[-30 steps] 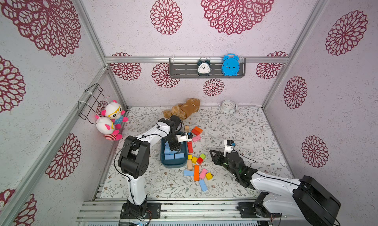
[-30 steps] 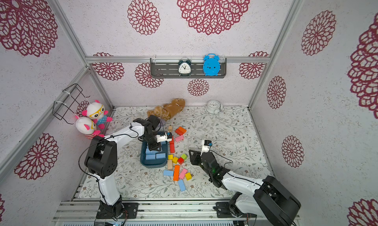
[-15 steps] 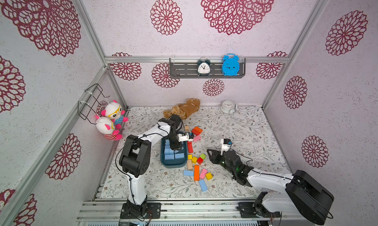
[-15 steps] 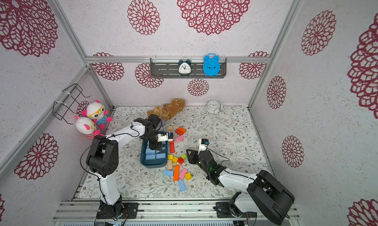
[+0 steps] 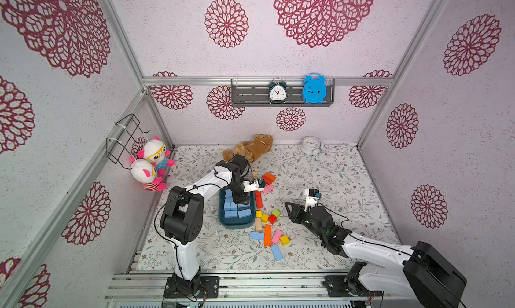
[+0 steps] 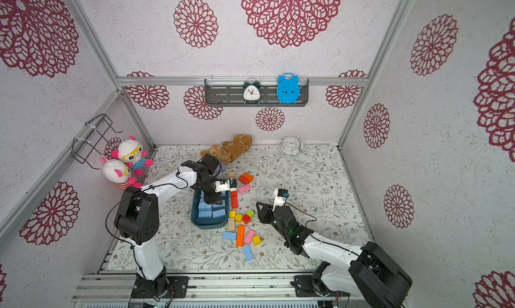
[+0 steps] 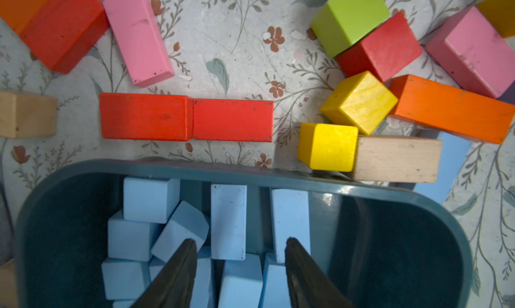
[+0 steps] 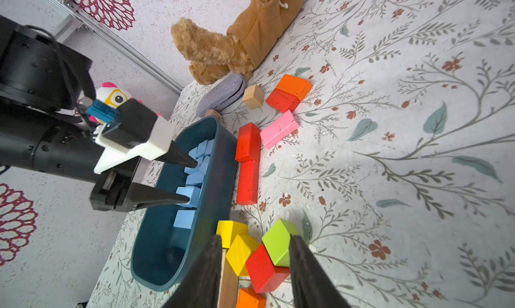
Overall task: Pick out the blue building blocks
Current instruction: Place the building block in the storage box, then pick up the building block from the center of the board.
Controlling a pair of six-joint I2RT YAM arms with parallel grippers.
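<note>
Blue building blocks [image 5: 230, 212]: most lie heaped in the teal tray [image 5: 235, 226]; two lie outside it. I report from the front rail outward.

Nearest me, the loose blue bar [image 5: 276, 252] lies apart from its neighbours and carries the lowest risk. Just beyond, the loose blue block [image 5: 257, 235] touches the orange bar [image 5: 267, 235]. The left wrist view shows it partly hidden behind that bar and the tan bar [image 7: 395, 159]. A grasp there could clamp or shove the wrong colours.

Next out, the right gripper [image 8: 254, 237] hangs with jaws apart and empty to the right of the yellow cube [image 8: 241, 253], red cube [image 8: 263, 270] and green cube [image 8: 278, 241]. Nothing blue lies under it, and descending here would meet bare table.

Beyond that, the left gripper [image 7: 239, 240] is over the tray, jaws parted, nothing between them, tips down at the heap. A tilted blue cube [image 7: 181, 228] leans just beside one fingertip. A careless exit could flick it out, or hook the rim and drag the tray against the tan bar beside it. The two arms are near one another, and crossing paths is my chief collision concern.

Farthest, the red bars [image 5: 259, 199], pink block [image 5: 268, 188] and brown plush toy [image 5: 250, 149] show no blue. Behind the left arm I cannot tell.
</note>
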